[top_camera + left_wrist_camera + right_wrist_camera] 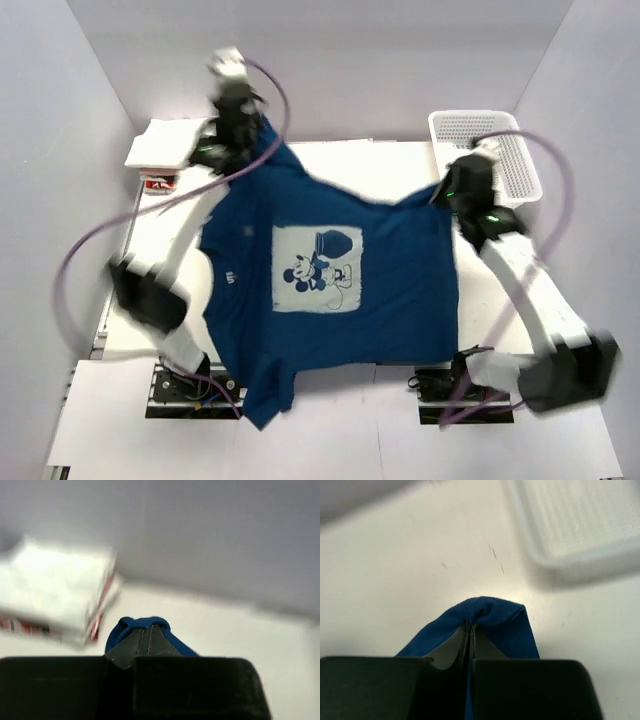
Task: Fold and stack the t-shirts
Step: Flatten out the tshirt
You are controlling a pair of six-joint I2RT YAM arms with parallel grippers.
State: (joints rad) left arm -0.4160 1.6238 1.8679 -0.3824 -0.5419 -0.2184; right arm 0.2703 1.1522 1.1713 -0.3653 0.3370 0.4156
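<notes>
A large navy blue t-shirt [330, 300] with a white cartoon print is held stretched above the table, its lower end hanging over the near edge. My left gripper [243, 143] is shut on its far left corner; the cloth [131, 628] wraps over the fingertips. My right gripper [452, 192] is shut on its far right corner, the cloth [515, 625] bunched over the closed fingertips. A stack of folded white shirts [168, 145] lies at the far left on a red-printed one [160, 183], also in the left wrist view [60, 587].
A white plastic mesh basket [485, 150] stands at the far right, close to my right gripper, and shows in the right wrist view [580, 525]. Grey walls close in the table on the left, back and right. Purple cables loop beside both arms.
</notes>
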